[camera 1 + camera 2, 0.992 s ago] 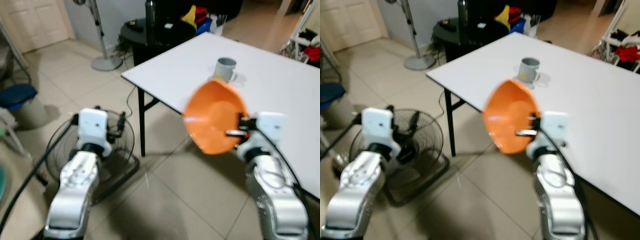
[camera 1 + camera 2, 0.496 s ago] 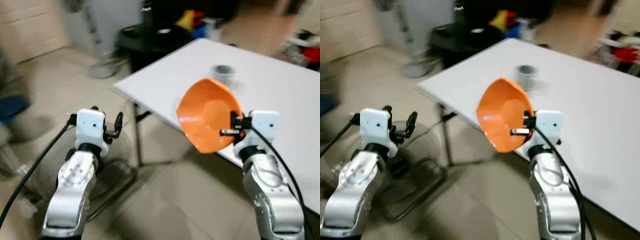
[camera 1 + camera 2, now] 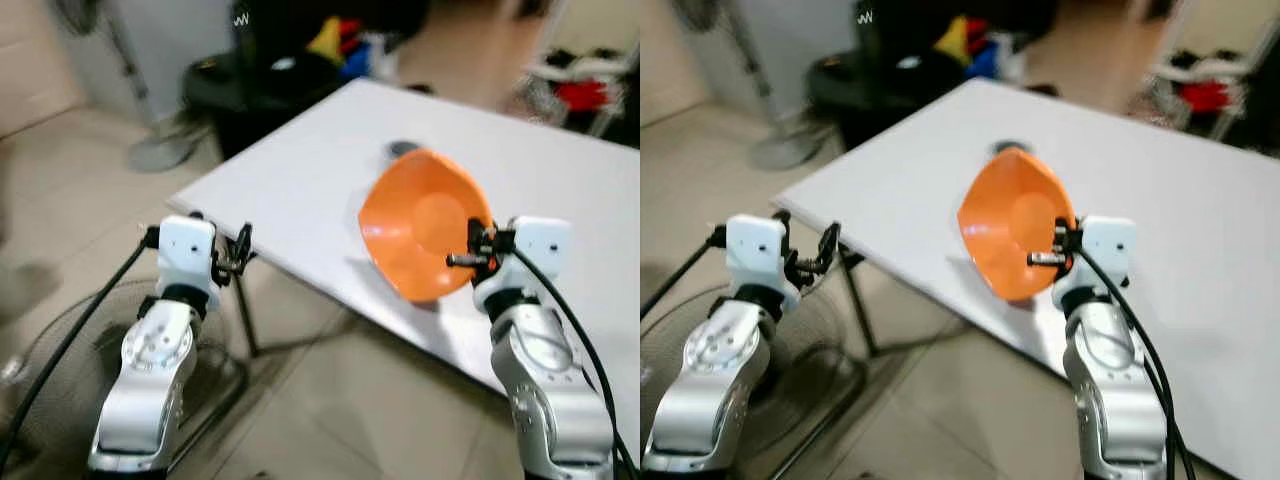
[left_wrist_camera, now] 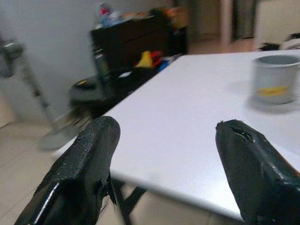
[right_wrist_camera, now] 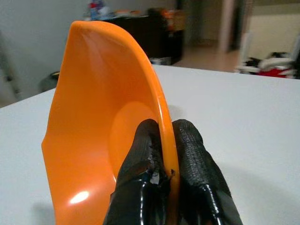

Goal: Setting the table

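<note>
Two fingers of my right gripper (image 5: 166,176) pinch the orange bowl's (image 3: 420,225) rim, carrying it tilted above the white table (image 3: 300,180); my left gripper (image 4: 168,173) gapes empty.

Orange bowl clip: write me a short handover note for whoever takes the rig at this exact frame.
Right gripper: shut on the rim of the orange bowl, held tilted on edge above the near part of the white table.
Left gripper: open, holding nothing, level with the table's near corner.
Grey mug: upright on the table, beyond the bowl.
Done: mug is on the table; bowl picked up and brought over the table.
Left: set the bowl down flat, probably near the mug, and release.
</note>
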`<state>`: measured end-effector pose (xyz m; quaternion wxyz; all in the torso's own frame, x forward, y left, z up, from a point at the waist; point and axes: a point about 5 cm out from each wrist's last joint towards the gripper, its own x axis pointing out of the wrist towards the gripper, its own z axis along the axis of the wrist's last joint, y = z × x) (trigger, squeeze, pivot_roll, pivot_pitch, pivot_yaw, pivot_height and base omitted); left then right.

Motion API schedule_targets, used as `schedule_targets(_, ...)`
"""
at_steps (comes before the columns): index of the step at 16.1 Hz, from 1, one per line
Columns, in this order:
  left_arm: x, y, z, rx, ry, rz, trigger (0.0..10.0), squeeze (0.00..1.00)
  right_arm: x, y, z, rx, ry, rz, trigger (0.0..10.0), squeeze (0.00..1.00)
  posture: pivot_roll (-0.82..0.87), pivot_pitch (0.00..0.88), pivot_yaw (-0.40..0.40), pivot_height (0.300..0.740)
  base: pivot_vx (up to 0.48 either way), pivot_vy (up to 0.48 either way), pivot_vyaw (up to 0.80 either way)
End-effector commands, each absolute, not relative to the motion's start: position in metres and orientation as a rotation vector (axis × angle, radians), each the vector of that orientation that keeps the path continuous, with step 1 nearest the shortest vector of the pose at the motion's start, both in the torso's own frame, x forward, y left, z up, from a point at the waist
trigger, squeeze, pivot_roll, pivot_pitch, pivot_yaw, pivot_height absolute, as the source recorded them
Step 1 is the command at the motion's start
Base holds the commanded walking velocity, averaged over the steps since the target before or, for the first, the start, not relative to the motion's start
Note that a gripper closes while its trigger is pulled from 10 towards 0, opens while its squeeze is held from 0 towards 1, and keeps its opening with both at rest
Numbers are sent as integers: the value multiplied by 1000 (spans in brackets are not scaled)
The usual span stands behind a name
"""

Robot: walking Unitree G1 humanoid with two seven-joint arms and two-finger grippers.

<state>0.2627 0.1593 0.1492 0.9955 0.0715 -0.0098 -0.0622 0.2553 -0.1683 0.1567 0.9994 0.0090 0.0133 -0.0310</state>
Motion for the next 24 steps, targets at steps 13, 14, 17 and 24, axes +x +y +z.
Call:
schedule_targets(13,259,147,147,115,-14,-203,10000,0,260,-180,166,91,22,-73,10000,0,68,0,34,740,328,0,-143)
schedule_targets(14,259,147,147,115,-14,-204,10000,0,261,-180,166,92,24,-73,10000,0,68,0,34,740,326,0,0)
schedule_targets(17,255,140,144,102,11,-298,10000,0,268,-191,162,169,105,-125,10000,0,75,0,29,740,213,0,0)
schedule_targets(24,250,124,147,152,55,-614,10000,0,284,-208,158,391,254,-118,10000,0,73,0,42,740,0,0,0)
